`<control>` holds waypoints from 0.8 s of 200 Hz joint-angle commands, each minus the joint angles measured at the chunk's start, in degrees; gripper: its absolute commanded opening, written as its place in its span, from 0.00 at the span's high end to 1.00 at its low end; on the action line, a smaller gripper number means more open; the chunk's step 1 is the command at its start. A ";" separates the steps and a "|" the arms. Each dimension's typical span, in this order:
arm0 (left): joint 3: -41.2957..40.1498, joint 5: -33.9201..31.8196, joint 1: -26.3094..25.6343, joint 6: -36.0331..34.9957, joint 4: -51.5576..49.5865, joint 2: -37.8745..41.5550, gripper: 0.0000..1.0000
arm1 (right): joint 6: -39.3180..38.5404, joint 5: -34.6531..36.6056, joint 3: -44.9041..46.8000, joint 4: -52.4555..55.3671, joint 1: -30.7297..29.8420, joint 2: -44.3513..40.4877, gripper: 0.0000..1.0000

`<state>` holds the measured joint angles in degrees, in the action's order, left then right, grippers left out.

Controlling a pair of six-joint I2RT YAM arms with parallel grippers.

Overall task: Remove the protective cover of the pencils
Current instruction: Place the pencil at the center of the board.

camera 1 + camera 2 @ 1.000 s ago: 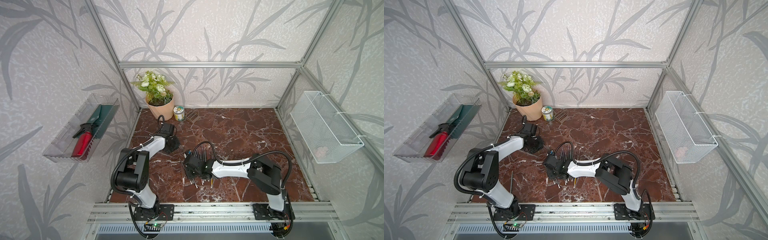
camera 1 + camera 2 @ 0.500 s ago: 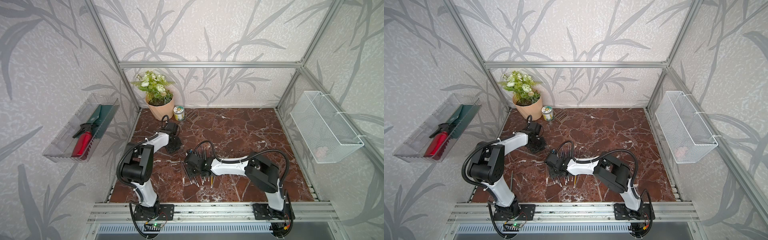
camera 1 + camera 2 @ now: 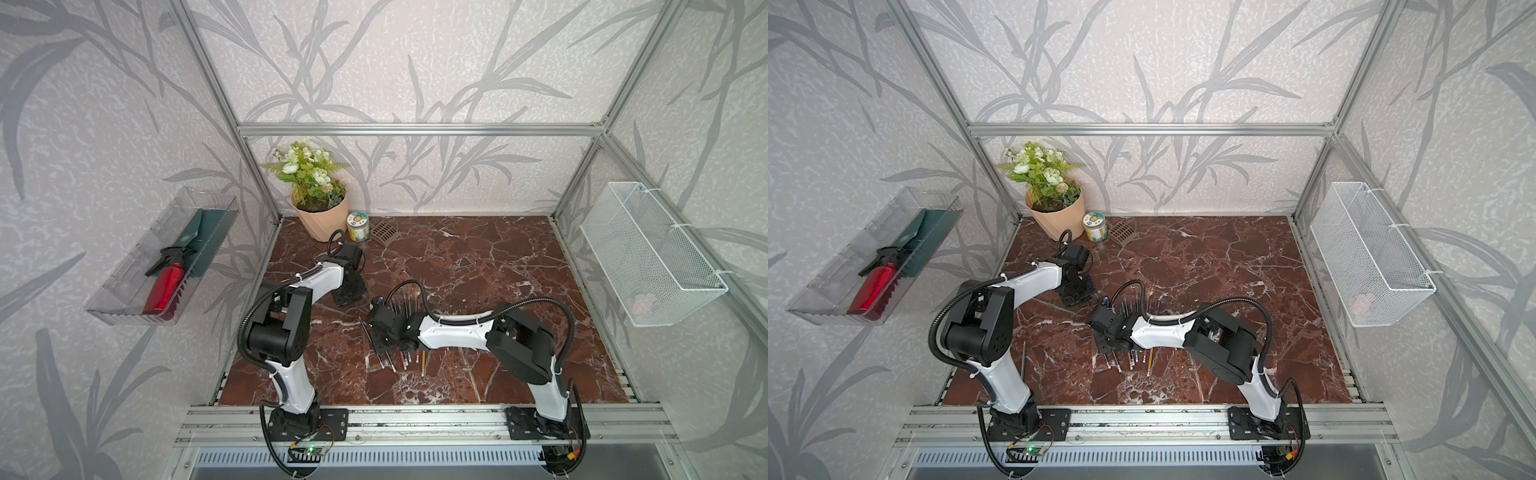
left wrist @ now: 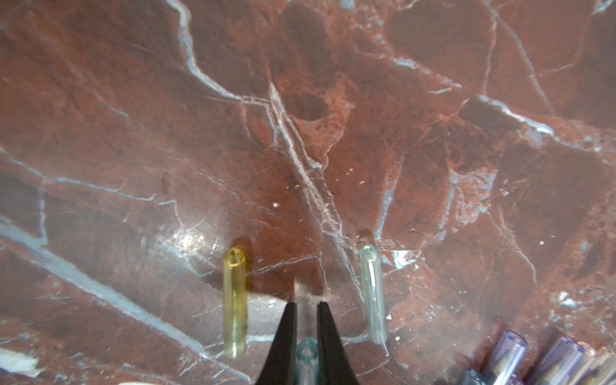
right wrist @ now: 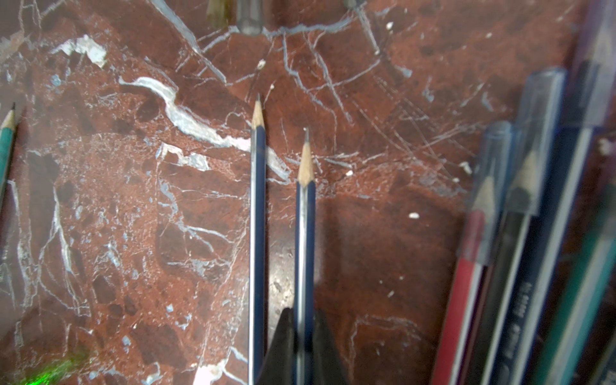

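In the left wrist view my left gripper [image 4: 306, 305] is shut on a clear bluish protective cover [image 4: 307, 352] just above the marble floor. A yellow cover [image 4: 235, 303] and a clear pale cover [image 4: 375, 295] lie loose on either side of it. My right gripper [image 5: 301, 311] is shut on a dark blue pencil [image 5: 305, 230] whose sharpened tip is bare. A second bare blue pencil [image 5: 258, 216] lies beside it. Several pencils [image 5: 493, 206] at the side still wear clear covers. In both top views the left gripper [image 3: 353, 291] [image 3: 1077, 291] sits behind and left of the right gripper [image 3: 380, 334] [image 3: 1106, 336].
A flower pot [image 3: 322, 220], a small jar [image 3: 358, 226] and a brown grate [image 3: 384, 232] stand at the back left of the floor [image 3: 478, 266]. A green pencil [image 5: 6, 143] lies apart from the rest. A wire basket [image 3: 648, 257] hangs on the right wall, a clear tray [image 3: 124, 291] on the left.
The left arm's elbow has swung up and to the right, and its gripper has shifted slightly. The right arm has barely moved and keeps hold of its pencil.
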<state>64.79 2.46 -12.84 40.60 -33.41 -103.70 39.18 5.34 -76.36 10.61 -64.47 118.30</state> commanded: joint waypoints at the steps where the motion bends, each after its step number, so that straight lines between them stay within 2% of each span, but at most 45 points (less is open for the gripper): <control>1: 1.56 -2.28 -0.30 -0.26 -2.64 -0.61 0.85 | 0.30 -0.23 -0.28 2.20 0.33 2.28 0.93; 38: 1.75 -1.84 -0.26 -0.26 -2.70 -1.11 0.84 | 0.36 -0.50 -0.24 2.04 0.57 2.51 0.93; 75: 1.83 -1.58 -0.27 -0.34 -2.60 -1.38 0.79 | 0.37 -0.51 0.14 1.79 0.66 2.40 0.89; 160: 1.75 -0.79 -0.27 -0.43 -2.29 -1.33 0.80 | 0.46 0.28 -0.32 3.02 0.93 2.71 0.90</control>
<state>65.43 1.98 -12.95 40.49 -34.13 -104.49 39.33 4.78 -76.40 10.37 -64.12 118.39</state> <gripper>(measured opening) 0.202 0.105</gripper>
